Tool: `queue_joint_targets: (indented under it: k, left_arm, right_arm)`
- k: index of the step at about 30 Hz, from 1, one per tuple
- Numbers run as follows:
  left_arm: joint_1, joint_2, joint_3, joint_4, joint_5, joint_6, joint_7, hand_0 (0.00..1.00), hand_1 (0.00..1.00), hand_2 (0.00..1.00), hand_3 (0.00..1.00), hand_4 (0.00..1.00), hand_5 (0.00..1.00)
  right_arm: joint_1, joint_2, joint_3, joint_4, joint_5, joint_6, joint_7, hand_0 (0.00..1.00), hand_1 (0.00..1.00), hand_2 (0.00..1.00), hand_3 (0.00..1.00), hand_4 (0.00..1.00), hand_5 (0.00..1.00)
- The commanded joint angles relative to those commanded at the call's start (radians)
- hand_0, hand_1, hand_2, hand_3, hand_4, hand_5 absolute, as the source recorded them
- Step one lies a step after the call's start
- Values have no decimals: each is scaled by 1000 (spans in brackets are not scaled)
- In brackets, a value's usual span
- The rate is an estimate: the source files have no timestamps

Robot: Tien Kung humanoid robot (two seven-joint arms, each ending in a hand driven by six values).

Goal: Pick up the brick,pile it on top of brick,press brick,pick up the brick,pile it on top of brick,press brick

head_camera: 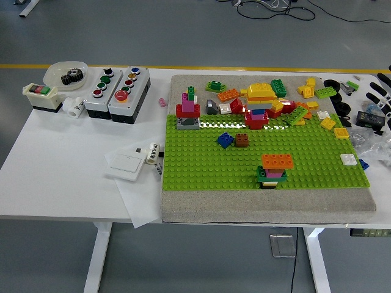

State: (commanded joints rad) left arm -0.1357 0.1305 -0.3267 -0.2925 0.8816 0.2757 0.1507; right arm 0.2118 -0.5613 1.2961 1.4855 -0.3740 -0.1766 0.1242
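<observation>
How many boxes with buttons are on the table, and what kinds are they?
Grey button boxes: 2
Small cream box with a red and a green button: 1
Total: 3
</observation>
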Motion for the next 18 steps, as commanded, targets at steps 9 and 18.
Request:
queue_joint_targets:
  k: [9, 18]
  left_arm:
    - [1, -1, 2, -2, 3, -4, -1, 712, 704, 766, 659, 752, 647]
    - [0, -2, 3, -1, 0, -4, -4, 713, 704, 766, 658, 754, 648]
  right_arm:
    - [-7, 19, 15, -9, 65, 22, -18, 873, 814, 861, 897, 998, 884]
    - [-23, 36, 27, -34, 78, -21, -35, 863, 805, 857, 885, 998, 897]
